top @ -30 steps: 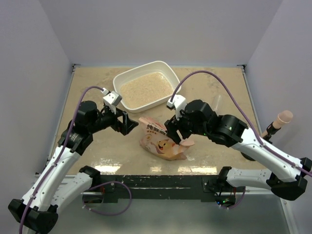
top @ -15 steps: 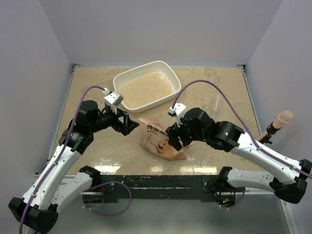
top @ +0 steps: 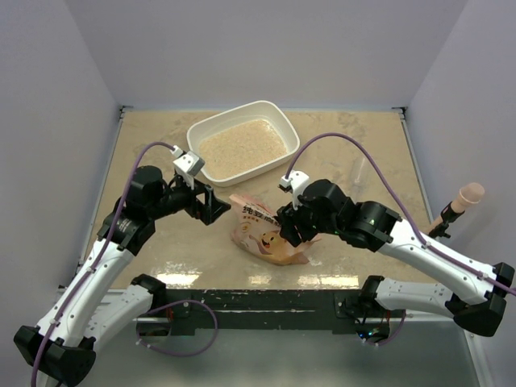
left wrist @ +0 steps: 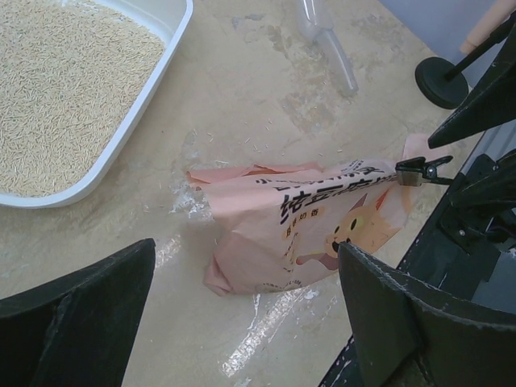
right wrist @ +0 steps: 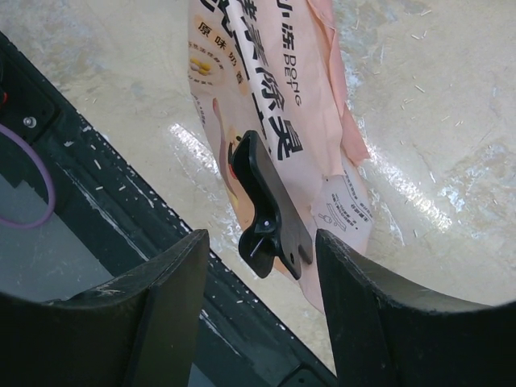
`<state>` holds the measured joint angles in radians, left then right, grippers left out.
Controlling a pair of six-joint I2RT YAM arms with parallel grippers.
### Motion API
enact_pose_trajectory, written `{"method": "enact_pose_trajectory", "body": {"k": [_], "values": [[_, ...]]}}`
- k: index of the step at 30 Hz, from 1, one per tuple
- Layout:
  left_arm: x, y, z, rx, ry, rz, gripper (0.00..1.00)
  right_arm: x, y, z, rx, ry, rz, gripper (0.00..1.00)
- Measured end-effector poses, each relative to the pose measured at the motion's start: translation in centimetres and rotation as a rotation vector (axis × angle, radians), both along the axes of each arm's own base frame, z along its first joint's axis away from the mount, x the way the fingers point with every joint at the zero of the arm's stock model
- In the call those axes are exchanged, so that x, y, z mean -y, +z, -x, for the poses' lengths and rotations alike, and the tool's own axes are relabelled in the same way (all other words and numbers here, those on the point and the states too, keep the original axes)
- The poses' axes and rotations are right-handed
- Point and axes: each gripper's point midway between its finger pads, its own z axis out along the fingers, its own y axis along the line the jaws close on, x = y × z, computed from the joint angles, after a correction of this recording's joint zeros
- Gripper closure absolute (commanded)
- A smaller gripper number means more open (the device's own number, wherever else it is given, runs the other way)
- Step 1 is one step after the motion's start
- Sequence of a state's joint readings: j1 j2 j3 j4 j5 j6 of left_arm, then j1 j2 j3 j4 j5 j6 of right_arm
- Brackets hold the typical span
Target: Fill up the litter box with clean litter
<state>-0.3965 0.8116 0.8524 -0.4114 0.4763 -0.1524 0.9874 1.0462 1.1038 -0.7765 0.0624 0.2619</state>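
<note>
The white litter box sits on the beige surface toward the far side from the arm bases, and the clean litter covers its floor in a pale, grainy layer. An orange-pink printed bag lies flat on the surface, just on the near side of the litter box and apart from it. Its torn open end points toward the box. Your left hand hovers near the near edge of the litter box, beside the bag's open end. Its two fingers are spread wide and it has hold of nothing. Your right hand is over the end of the bag farthest from the litter box. A black clip is clamped on that end of the bag and stands between the right hand's two fingers. A gap shows on each side of the clip, so this hand is also open and grips nothing. A clear plastic scoop lies on the surface to the right of the litter box, well apart from it. Loose grains are scattered on the surface between the litter box and the bag.
</note>
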Motion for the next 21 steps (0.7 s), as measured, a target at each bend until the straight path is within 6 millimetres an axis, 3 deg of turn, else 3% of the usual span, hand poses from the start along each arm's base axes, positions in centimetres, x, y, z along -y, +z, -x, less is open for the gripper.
{"method": "enact_pose_trajectory", "body": {"k": [11,19,21], "values": [[0.2,0.0,0.2,0.005,-0.014,-0.004,0.00,0.6,-0.8,-0.1,-0.018,-0.043,0.025,0.58],[0.3,-0.7,0.2,-0.008,-0.015,-0.009,0.00,0.6,-1.4,-0.4,-0.024,-0.065,0.044,0.87],[0.3,-0.7,0.2,-0.008,-0.016,-0.010,0.00,0.7,-1.4,-0.5,-0.023,-0.074,0.044,0.99]]}}
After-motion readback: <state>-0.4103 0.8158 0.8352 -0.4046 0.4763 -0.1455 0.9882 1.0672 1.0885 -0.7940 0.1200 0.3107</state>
